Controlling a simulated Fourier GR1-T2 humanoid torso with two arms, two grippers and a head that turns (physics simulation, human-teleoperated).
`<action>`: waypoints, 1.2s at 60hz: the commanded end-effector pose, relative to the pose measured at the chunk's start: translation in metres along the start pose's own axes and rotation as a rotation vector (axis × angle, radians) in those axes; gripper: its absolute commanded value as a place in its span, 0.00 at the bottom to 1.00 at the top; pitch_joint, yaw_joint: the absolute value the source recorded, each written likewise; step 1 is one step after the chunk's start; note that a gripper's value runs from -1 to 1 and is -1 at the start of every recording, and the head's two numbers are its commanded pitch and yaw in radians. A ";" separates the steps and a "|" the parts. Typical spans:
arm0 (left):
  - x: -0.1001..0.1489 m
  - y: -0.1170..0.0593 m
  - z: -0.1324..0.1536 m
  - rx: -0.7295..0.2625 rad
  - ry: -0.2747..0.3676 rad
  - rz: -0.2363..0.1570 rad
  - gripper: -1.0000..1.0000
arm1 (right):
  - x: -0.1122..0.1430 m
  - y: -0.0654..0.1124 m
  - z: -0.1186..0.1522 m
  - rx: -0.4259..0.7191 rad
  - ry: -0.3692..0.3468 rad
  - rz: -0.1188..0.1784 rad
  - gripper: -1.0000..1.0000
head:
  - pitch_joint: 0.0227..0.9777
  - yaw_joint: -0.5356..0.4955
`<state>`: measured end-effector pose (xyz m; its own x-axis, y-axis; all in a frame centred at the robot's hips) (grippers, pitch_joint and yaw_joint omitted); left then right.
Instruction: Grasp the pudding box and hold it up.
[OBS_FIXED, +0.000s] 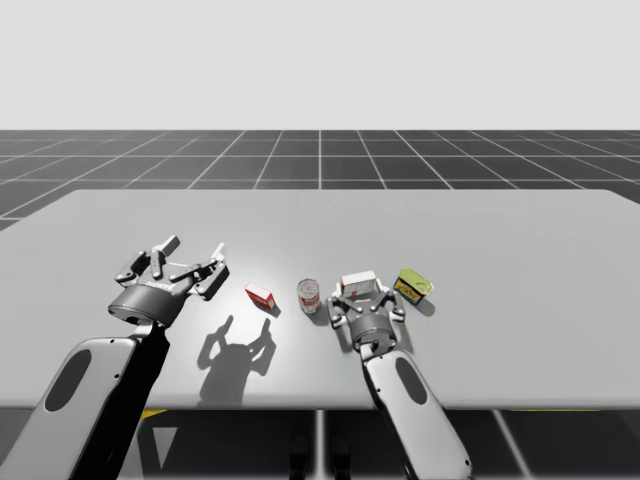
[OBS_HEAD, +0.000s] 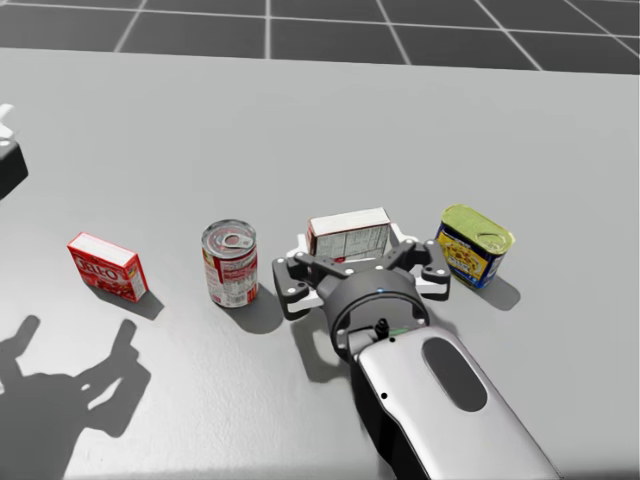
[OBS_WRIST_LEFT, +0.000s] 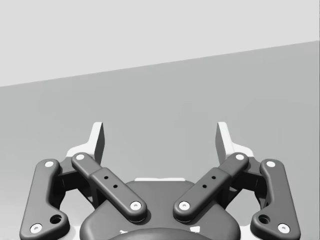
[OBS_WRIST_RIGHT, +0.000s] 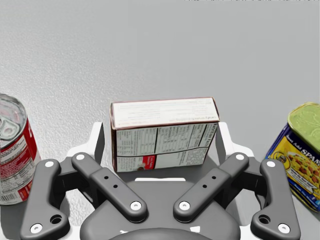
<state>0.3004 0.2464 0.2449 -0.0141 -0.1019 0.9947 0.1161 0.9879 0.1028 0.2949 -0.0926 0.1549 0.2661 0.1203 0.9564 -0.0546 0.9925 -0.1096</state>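
Grey and white, my right gripper lies low on the near side of the pudding box, with its forearm running back from the box toward me. Its two fingers are spread wide and stand one at each end of the box. The box rests on its long edge on the table, printed panel facing the wrist. I judge that the fingers bracket the box without pinching it, since a sliver of table shows between one finger and the box's end. Coming in from the near side makes sense, because the box's two ends are where the fingers can close.

Just beside the pudding box, toward my left, a red and white can stands upright. Just beside the box on the other side stands a blue and yellow rectangular tin. Both neighbours are close, so the fingers should close straight inward. Past the can, well apart from the pudding box, lies a small red box.

Further out on that same side, my left gripper hovers above the table, fingers spread with nothing between them, out of the way. Beyond the pudding box the table runs to its far edge, then a dark gridded floor. The squeeze comes first, and the lift is not yet done.
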 end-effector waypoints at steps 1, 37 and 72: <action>0.000 -0.001 0.000 -0.004 0.000 0.001 0.00 | 0.003 0.001 -0.011 -0.001 0.010 0.004 0.00 | 0.80 0.41; 0.000 -0.005 0.001 -0.015 0.001 -0.005 0.00 | 0.000 -0.004 -0.036 -0.011 0.057 0.015 0.00 | 0.79 0.40; -0.001 -0.007 0.001 -0.017 0.003 -0.011 0.00 | -0.002 -0.007 -0.030 -0.018 0.038 0.034 1.00 | 0.49 0.41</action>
<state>0.2985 0.2405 0.2435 -0.0130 -0.1109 0.9937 0.1316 0.9850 0.1117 0.3238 -0.0928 0.1530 0.2704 0.1748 0.9468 -0.1395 0.9801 -0.1411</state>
